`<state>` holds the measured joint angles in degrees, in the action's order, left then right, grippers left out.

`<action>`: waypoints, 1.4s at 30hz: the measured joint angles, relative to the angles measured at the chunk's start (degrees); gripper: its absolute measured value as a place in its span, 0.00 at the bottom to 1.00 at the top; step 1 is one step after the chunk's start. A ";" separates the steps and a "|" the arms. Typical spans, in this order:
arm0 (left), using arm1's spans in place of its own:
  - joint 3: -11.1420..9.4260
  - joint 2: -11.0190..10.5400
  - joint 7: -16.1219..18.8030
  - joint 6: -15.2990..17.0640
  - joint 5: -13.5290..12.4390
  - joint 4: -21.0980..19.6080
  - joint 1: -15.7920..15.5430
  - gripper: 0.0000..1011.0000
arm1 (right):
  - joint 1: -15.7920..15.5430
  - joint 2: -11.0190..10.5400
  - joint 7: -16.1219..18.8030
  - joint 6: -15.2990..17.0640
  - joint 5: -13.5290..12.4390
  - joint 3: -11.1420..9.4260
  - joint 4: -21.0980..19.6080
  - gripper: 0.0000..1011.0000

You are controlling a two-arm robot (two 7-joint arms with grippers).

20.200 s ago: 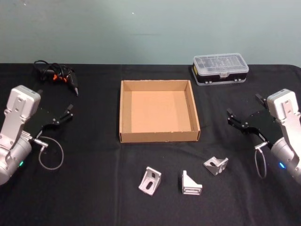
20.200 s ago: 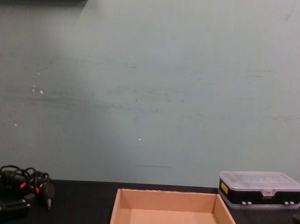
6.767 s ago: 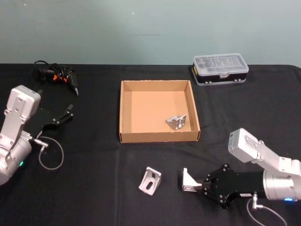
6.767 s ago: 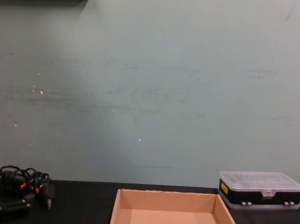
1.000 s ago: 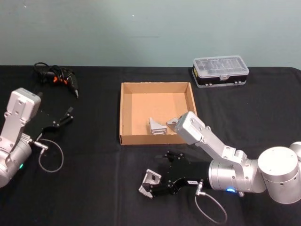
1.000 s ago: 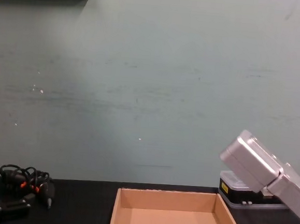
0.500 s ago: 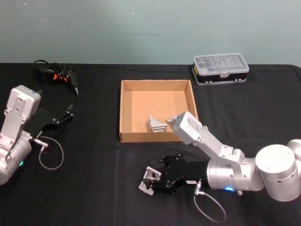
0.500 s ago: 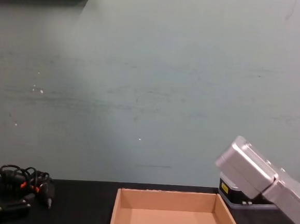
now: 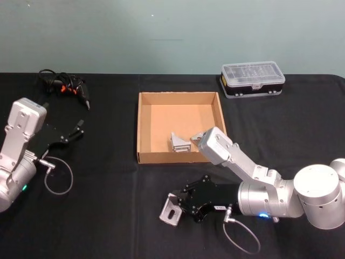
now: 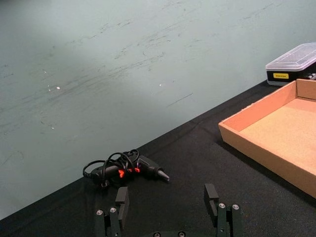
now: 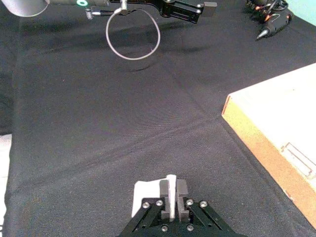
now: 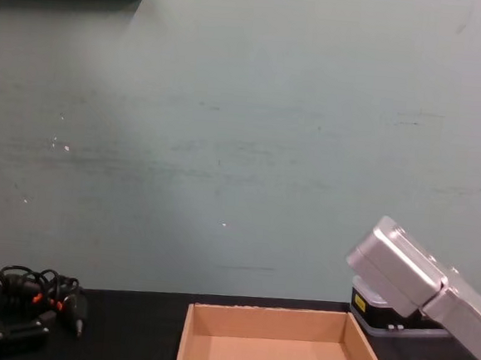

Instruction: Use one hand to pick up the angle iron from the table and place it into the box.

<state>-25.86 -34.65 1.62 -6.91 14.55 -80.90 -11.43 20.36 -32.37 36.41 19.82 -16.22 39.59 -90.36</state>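
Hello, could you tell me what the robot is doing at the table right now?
The right gripper is shut on the last silver L-shaped metal angle iron lying on the black table, in front of the shallow tan cardboard box. Two more angle irons already lie inside the box. The left gripper is parked open at the table's left side, near a coiled black and orange cable. A black plastic case with a clear lid sits behind the box.

Two angle irons (image 9: 180, 143) have reached the box (image 9: 141, 129); right tool (image 9: 180, 208) now clamps the third (image 9: 170, 210).
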 joint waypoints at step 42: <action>0.00 0.00 0.00 0.00 0.00 0.00 0.00 0.99 | 0.51 0.79 -13.09 -3.34 -3.85 -14.50 -5.85 0.06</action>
<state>-25.86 -34.65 1.62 -6.91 14.55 -80.90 -11.43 20.87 -31.57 23.32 16.48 -20.07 25.09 -96.21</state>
